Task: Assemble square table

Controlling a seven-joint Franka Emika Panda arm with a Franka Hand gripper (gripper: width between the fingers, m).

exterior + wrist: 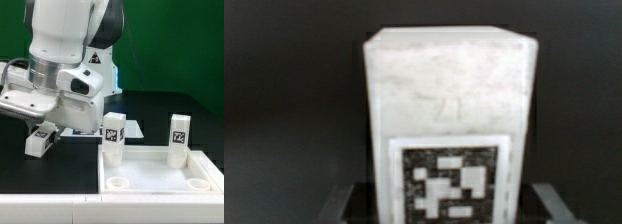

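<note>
Square table panel (155, 170): you have legs (113, 137) seated at eleven and one o'clock, near sockets (118, 183) empty, claw (42, 136) clamped on a third leg (441, 100) at nine o'clock; two left to fit.

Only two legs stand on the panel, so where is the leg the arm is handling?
The third leg sits in the hand at the exterior view's left, low over the black table, apart from the panel.
</note>
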